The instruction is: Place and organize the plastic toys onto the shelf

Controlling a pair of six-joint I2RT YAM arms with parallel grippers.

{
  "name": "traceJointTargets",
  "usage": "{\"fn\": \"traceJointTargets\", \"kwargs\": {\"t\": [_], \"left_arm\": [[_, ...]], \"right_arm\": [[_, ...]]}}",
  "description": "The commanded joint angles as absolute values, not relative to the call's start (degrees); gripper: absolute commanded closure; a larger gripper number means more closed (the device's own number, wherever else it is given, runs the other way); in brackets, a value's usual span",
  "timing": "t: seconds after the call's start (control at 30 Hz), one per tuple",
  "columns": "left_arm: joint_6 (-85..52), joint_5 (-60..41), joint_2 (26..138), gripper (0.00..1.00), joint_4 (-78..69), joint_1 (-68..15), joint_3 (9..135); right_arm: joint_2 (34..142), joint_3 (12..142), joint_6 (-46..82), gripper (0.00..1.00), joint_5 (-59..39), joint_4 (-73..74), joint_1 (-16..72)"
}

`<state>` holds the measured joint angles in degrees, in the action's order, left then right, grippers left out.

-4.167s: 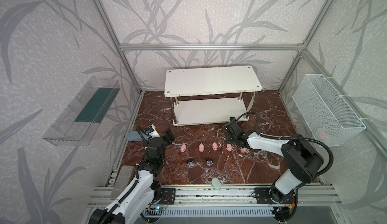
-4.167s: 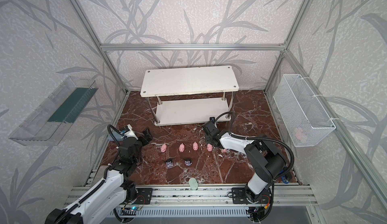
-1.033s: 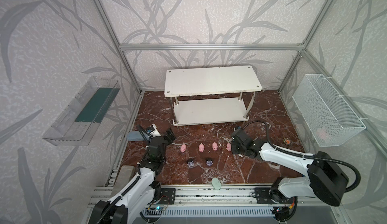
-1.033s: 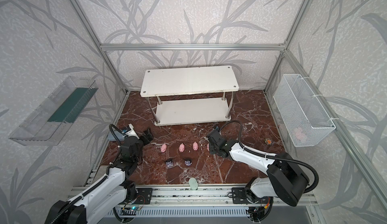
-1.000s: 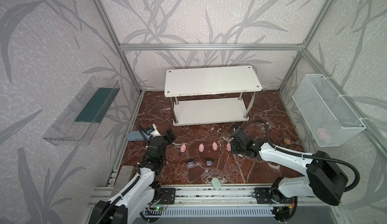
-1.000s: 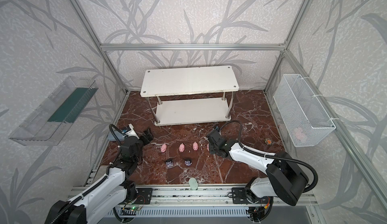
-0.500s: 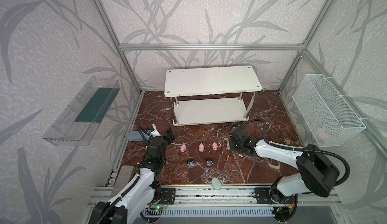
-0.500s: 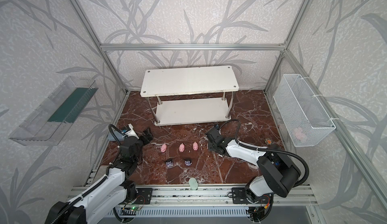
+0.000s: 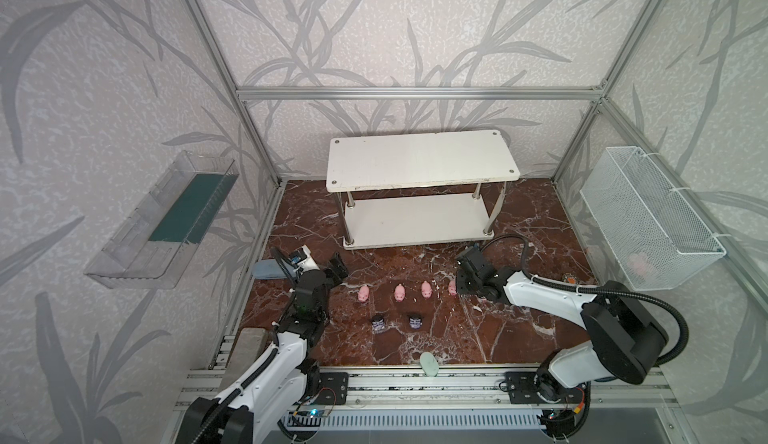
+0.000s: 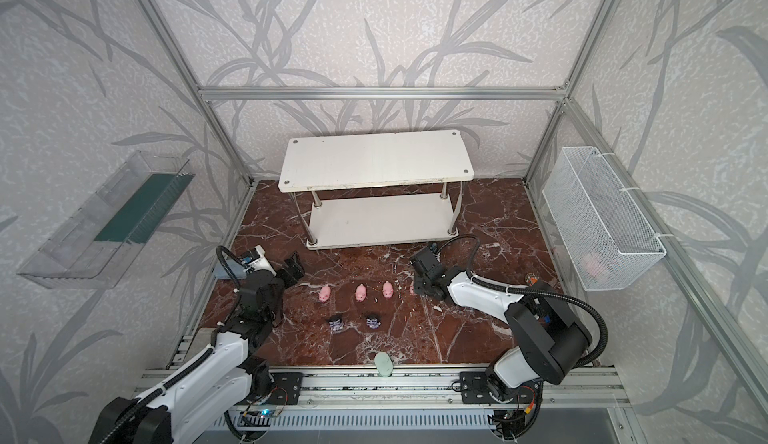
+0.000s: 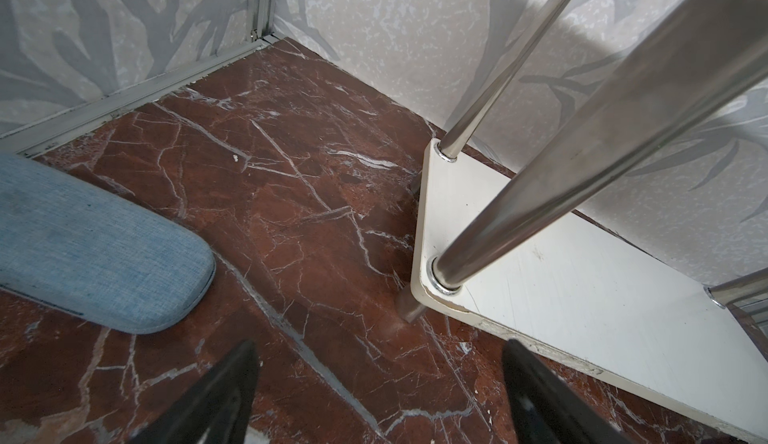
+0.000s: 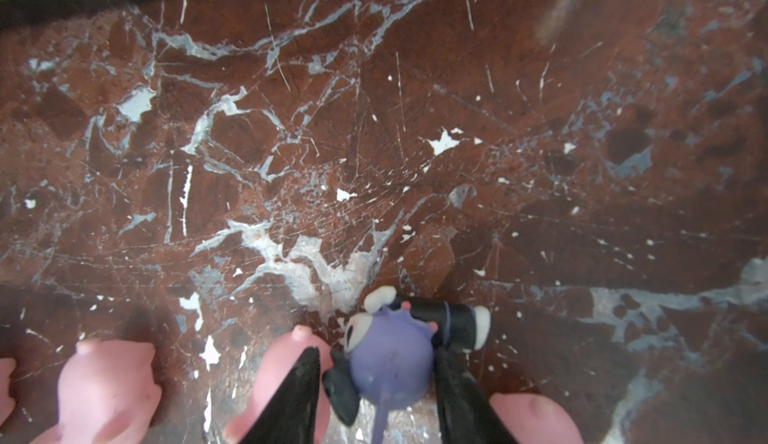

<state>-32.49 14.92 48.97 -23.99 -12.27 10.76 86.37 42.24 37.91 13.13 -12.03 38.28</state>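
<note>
Both top views: my right gripper (image 9: pixel 462 290) down at table (image 9: pixel 519 230), pig (image 9: pixel 452 287) just beside it; shelf (image 9: pixel 419 159) well beyond.
Left wrist: my left gripper (image 11: pixel 380 346) wide open, shelf corner just ahead.
Right wrist: right gripper closing on purple figurine (image 12: pixel 390 367), pigs (image 12: pixel 286 354) flanking.

The space is enclosed by walls (image 9: pixel 124 68) papered in pale grey with a darker grey leaf pattern (long, reed-like blades). The corners are edged by an aluminium frame (image 9: pixel 415 94), with a bar across the back wall partway up. The worktop (image 9: pixel 532 222) is finished in red-brown marble crossed by white veins, and scratches and white chips are seen on it in the right wrist view. In both top views a clear tray (image 9: pixel 124 263) with a dark green strip (image 9: pixel 187 205) is fixed to the wall on the left, and a white wire basket (image 9: pixel 648 213) is hung on the right. The scene is evenly lit, with soft shadows only.
</note>
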Motion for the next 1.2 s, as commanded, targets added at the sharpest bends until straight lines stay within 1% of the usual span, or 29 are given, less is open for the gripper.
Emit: {"fn": "traceJointTargets", "kwargs": {"t": [0.0, 0.03, 0.17, 0.47, 0.67, 0.9, 1.03, 1.17], "left_arm": [[-32.42, 15.74, 49.22, 0.10, -24.43, -12.04, 11.69], [-32.43, 15.76, 49.22, 0.10, -24.43, -12.04, 11.69], [-32.43, 15.87, 49.14, 0.10, -24.35, -12.04, 11.61], [-32.45, 16.13, 48.66, 0.10, -24.08, -12.04, 11.27], [-32.47, 16.24, 48.69, 0.10, -24.07, -12.04, 11.26], [-32.65, 16.17, 48.69, 0.10, -24.18, -12.04, 11.07], [-32.69, 16.26, 48.82, 0.10, -24.18, -12.04, 10.99], [-33.00, 16.18, 49.30, 0.10, -24.64, -12.04, 10.81]], "right_arm": [[87.94, 43.79, 37.95, 0.56, 12.40, -12.65, 38.06], [88.17, 43.86, 37.95, 0.56, 12.40, -12.62, 38.11], [88.64, 43.78, 38.18, 0.65, 12.70, -12.54, 37.97], [88.51, 43.37, 36.98, 0.71, 13.45, -13.09, 36.99], [87.76, 45.17, 30.39, 0.76, 11.88, -16.07, 35.53], [86.91, 49.68, 23.49, 0.81, 10.43, -24.10, 34.20], [86.26, 50.27, 21.97, 0.81, 9.49, -25.84, 33.07], [87.46, 49.84, 22.39, 0.75, 8.71, -24.36, 32.82]]}}
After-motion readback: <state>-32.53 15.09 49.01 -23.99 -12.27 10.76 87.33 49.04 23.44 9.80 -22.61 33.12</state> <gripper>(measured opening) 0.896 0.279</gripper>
